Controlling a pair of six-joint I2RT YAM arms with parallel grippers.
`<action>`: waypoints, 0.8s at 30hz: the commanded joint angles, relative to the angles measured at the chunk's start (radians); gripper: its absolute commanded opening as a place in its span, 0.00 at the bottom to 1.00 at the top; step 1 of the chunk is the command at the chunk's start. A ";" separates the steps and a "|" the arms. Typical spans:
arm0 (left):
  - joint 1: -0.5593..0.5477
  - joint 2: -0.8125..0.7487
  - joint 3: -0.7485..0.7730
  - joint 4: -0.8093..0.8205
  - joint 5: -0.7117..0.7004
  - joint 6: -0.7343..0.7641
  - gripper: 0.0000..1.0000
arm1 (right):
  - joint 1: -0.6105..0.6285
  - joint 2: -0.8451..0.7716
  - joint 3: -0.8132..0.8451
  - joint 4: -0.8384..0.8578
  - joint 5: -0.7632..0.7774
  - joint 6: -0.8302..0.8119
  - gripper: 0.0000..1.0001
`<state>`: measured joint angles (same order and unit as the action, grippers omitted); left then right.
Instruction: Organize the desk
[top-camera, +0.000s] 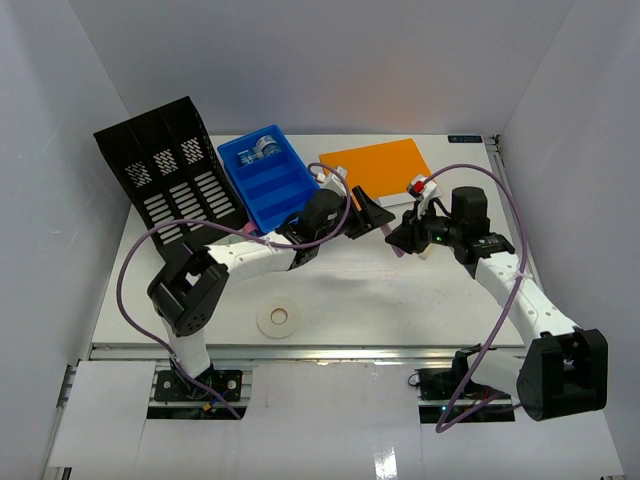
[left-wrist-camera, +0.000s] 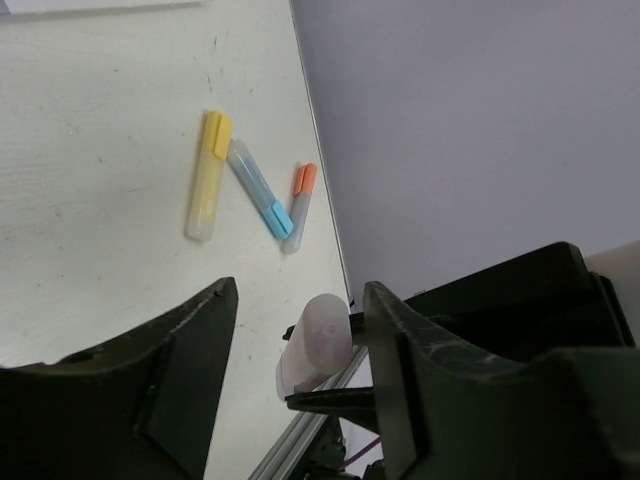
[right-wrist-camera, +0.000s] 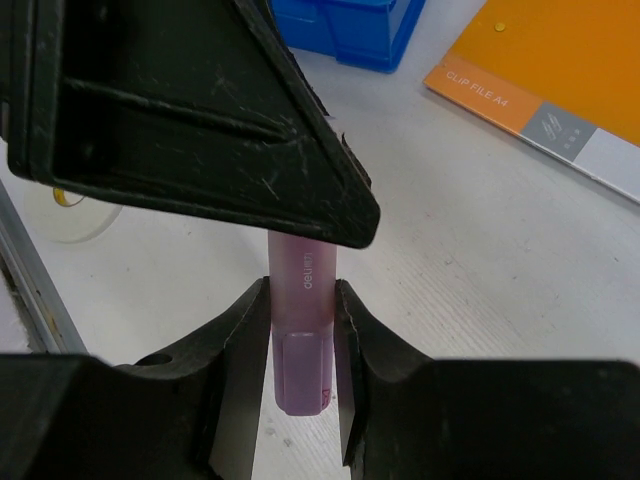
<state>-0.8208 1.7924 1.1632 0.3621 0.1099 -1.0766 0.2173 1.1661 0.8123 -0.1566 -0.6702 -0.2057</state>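
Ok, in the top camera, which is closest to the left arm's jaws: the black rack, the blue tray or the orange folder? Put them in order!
1. Orange folder: just beyond the left jaws, at the back of the desk.
2. Blue tray: to their left and a little further back.
3. Black rack: far left, past the tray.

The right tool (right-wrist-camera: 300, 292) has matt black plastic fingers (right-wrist-camera: 235, 350), scuffed with fine scratches. Between them, the translucent purple plastic highlighter pen (right-wrist-camera: 300, 350) looks smooth and slightly frosted. Under the tool, the white bench (right-wrist-camera: 480, 260) is matt and faintly grained.
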 joint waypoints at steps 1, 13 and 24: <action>-0.026 0.006 0.064 -0.048 -0.068 0.034 0.57 | 0.004 -0.025 -0.010 0.061 0.027 0.021 0.08; -0.049 0.025 0.112 -0.106 -0.094 0.087 0.06 | 0.004 -0.020 -0.010 0.049 -0.003 -0.002 0.27; -0.028 -0.056 0.156 -0.365 -0.242 0.354 0.00 | -0.061 -0.060 0.029 -0.135 -0.205 -0.276 0.90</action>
<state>-0.8643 1.8208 1.2746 0.1388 -0.0338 -0.8838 0.1960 1.1525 0.8035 -0.2172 -0.7506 -0.3528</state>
